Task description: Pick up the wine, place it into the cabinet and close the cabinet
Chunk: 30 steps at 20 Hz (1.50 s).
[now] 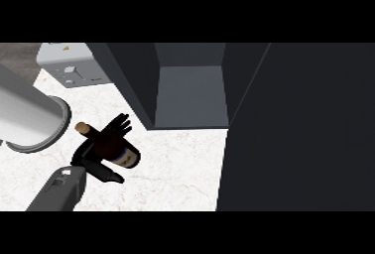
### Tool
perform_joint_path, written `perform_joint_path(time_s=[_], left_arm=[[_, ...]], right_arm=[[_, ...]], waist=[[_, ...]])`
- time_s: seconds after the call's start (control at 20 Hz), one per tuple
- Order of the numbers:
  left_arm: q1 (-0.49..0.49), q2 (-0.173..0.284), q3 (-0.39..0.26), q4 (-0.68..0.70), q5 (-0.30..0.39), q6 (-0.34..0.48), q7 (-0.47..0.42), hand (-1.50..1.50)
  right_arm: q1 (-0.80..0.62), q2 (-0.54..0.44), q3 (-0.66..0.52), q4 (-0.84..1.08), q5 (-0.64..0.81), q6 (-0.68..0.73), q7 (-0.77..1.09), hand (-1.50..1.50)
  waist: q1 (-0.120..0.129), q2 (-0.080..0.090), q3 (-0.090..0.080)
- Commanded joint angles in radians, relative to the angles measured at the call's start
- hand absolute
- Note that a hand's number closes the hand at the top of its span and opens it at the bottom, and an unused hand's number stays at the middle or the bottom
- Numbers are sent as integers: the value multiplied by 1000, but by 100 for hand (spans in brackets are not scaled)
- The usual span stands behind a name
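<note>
Toward the left of the white marbled desk (pixel 176 163), the wine bottle (pixel 117 146) lies tilted, its cork-coloured top (pixel 83 127) pointing up and to the left and its pale label band (pixel 128 158) facing lower right. The left hand (pixel 102 149) is wrapped about the bottle's dark body, fingers (pixel 119 124) spread over the upper side and the thumb (pixel 110 176) jutting out below, with the grey forearm (pixel 58 191) running down to the lower edge. Whether the bottle rests on the desk or is lifted just clear of it is hard to tell from this steep angle. Just beyond the hand stands the open cabinet (pixel 190 94), its grey inner compartment facing the desk, and its dark door (pixel 300 129) fills the right side of the view. A large silver cylinder (pixel 29 116) sits at the left edge, close to the bottle's top, and a grey appliance (pixel 70 67) lies at the upper left.
</note>
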Motion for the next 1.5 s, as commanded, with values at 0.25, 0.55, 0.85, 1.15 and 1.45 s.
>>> perform_joint_path(time_s=[0.25,0.55,0.85,1.15,1.45], left_arm=[[-7,-40,-36,44,-15,-111,-154,-150],[-15,-31,-31,58,3,-131,-199,-150],[-37,-57,-14,77,26,-73,-208,150],[-39,-106,-20,127,42,-97,-184,150],[-79,-122,-27,95,69,-144,-107,150]], right_arm=[[-38,4,39,-70,14,-34,96,-150],[-17,-1,-6,-58,-27,-13,49,-150],[53,-14,-13,-99,-58,7,65,-150],[37,-7,1,-75,-41,12,57,-150],[-29,-7,-36,-47,-34,-4,76,-150]], waist=[[6,-3,0],[4,-1,0],[-2,-2,1],[-4,1,0],[8,-2,1]])
